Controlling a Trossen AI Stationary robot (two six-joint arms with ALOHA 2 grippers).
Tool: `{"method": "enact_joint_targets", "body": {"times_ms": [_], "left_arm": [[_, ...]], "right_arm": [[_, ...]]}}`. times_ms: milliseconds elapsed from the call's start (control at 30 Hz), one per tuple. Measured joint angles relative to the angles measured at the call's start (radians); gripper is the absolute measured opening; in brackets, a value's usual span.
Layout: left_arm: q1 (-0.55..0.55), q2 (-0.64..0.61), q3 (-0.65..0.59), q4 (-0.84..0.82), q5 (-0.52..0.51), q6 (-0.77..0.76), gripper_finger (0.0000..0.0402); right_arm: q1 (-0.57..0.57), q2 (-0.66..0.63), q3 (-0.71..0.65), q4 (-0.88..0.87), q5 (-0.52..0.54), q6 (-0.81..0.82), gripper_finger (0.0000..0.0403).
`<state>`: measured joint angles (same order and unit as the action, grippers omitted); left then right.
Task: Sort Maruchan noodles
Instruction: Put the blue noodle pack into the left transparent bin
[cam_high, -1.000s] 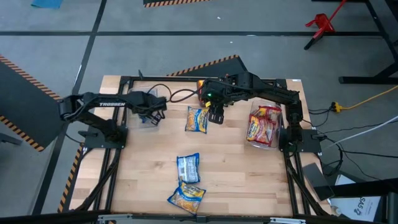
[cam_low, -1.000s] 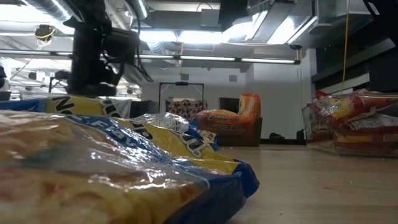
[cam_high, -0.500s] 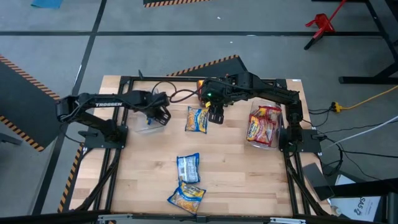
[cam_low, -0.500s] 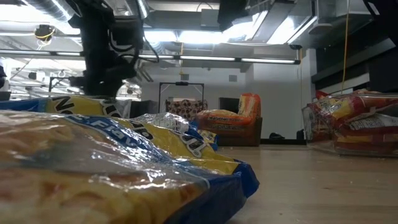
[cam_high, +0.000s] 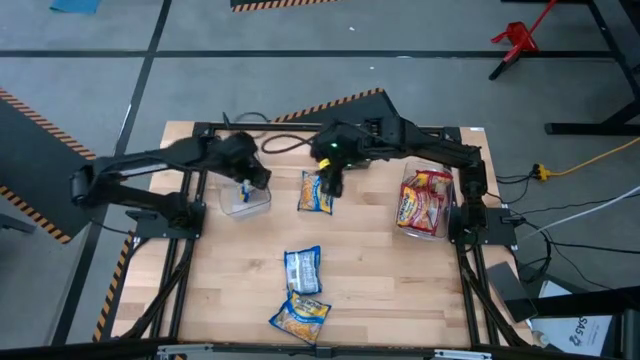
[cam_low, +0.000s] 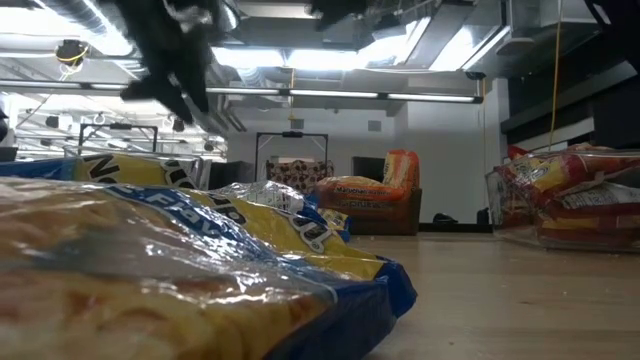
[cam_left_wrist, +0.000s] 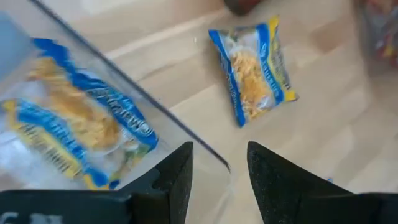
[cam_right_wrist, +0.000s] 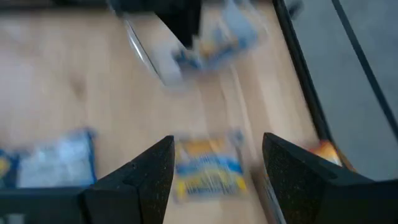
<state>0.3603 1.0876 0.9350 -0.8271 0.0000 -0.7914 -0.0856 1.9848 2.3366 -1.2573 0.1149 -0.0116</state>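
The left hand, fingers parted and empty, is hovering over the clear bin holding a blue-and-yellow packet; the right hand, also parted and empty, is hanging above another blue-and-yellow packet and is moving left, toward the left bin.

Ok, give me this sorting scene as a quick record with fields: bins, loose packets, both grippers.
left bin: clear, holds a blue-and-yellow packet
right bin: clear, holds red packets
loose packets: blue-and-yellow packet at table's far middle; two more nearer the front
left gripper: open, empty, over left bin
right gripper: open, empty, above the far-middle packet
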Motion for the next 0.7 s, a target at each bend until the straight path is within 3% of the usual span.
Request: {"method": "enact_joint_targets", "body": {"times_ms": [100,233,433,700], "left_arm": [[0.000,-0.068,0.088,-0.121,-0.041,-0.034,0.0145],[-0.018,-0.164,0.203,-0.282,-0.184,-0.078,0.0145],[-0.047,-0.268,0.237,-0.308,-0.356,-0.123,0.0145],[-0.037,-0.291,0.235,-0.374,-0.421,-0.095,0.0145]], "right_arm": [[0.000,0.003,-0.044,0.166,-0.030,0.004,0.0229],[0.000,0.018,-0.142,0.444,-0.032,0.009,0.0229],[-0.004,0.165,-0.202,0.759,-0.056,0.016,0.0229],[-0.042,0.296,-0.189,0.788,-0.074,0.051,0.0229]]}}
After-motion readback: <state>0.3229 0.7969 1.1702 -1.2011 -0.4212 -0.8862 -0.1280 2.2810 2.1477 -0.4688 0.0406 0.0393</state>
